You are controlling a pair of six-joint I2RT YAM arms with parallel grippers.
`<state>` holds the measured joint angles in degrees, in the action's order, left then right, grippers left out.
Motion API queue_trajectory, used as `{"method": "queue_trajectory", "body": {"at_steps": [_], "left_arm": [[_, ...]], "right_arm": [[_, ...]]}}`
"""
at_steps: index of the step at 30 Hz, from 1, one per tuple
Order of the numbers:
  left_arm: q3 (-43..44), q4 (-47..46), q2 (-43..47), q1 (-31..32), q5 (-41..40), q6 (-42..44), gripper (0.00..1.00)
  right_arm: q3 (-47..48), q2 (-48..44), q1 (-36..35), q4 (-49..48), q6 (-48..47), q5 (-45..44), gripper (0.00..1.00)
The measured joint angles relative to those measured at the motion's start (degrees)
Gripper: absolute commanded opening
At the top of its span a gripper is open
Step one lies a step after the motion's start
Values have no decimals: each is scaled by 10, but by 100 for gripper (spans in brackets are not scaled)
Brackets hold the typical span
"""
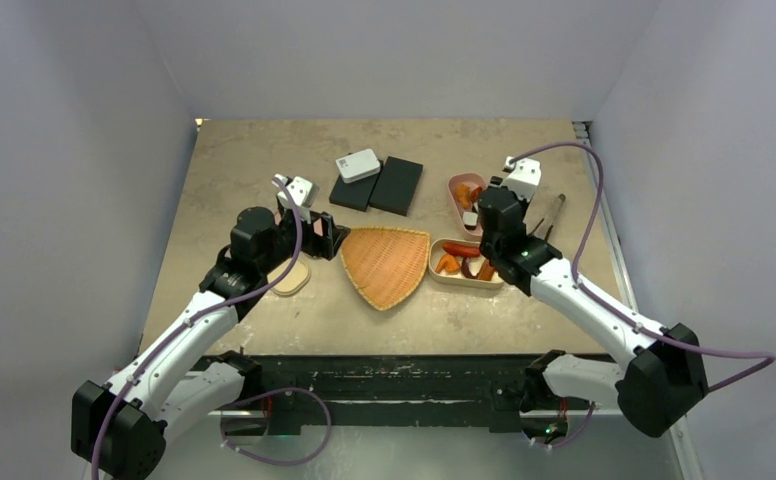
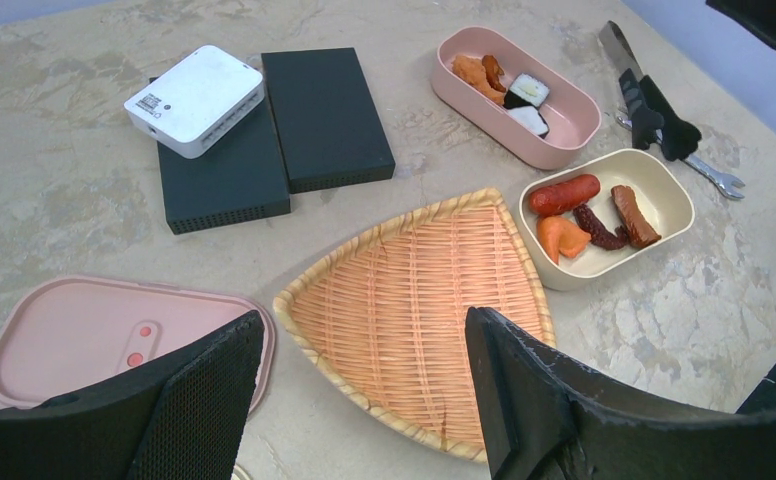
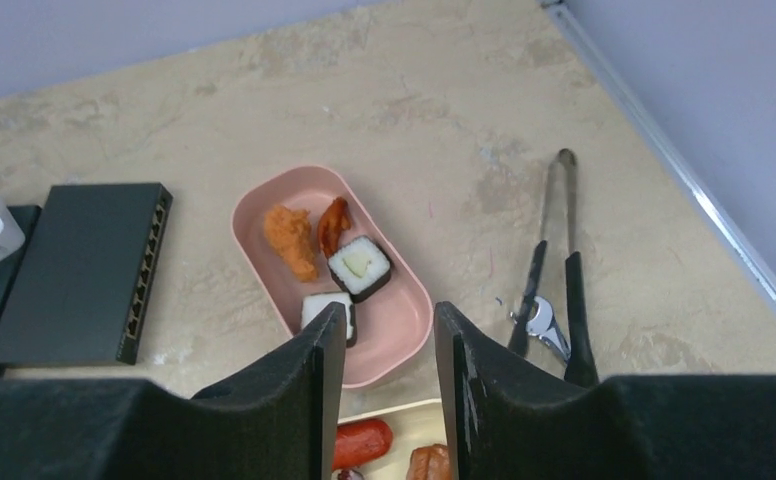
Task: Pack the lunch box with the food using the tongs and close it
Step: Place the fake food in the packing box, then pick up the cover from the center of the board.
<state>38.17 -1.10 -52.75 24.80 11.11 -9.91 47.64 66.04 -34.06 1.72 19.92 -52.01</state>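
The lunch box lies in parts: a pink oval tray (image 3: pixel 404 320), a cream tray (image 2: pixel 664 190) and a pink lid (image 2: pixel 74 330). Food in the pink tray is an orange piece (image 3: pixel 289 240) and dark-and-white rolls (image 3: pixel 360 266). The cream tray holds a red sausage (image 2: pixel 562 195), an orange piece and brown pieces. The tongs (image 3: pixel 554 260) lie on the table right of the pink tray, untouched. My right gripper (image 3: pixel 389 335) hangs open and empty over the right edge of the pink tray. My left gripper (image 2: pixel 364 330) is wide open and empty above the table by the back left corner of the wicker tray.
An orange triangular wicker tray (image 1: pixel 386 262) sits mid-table, with no food on it. Two black boxes (image 1: pixel 396 185) and a small white box (image 1: pixel 357 165) lie at the back. A small silver wrench (image 2: pixel 714 175) rests beside the tongs. The table's right rail (image 3: pixel 664 150) runs close to the tongs.
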Motion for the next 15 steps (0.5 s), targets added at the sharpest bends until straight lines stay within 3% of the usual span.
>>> {"method": "queue_trajectory", "body": {"at_steps": [15], "left_arm": [[9,2,-23,-6,2,-11,73]], "right_arm": [[3,60,135,10,15,225,49]]}}
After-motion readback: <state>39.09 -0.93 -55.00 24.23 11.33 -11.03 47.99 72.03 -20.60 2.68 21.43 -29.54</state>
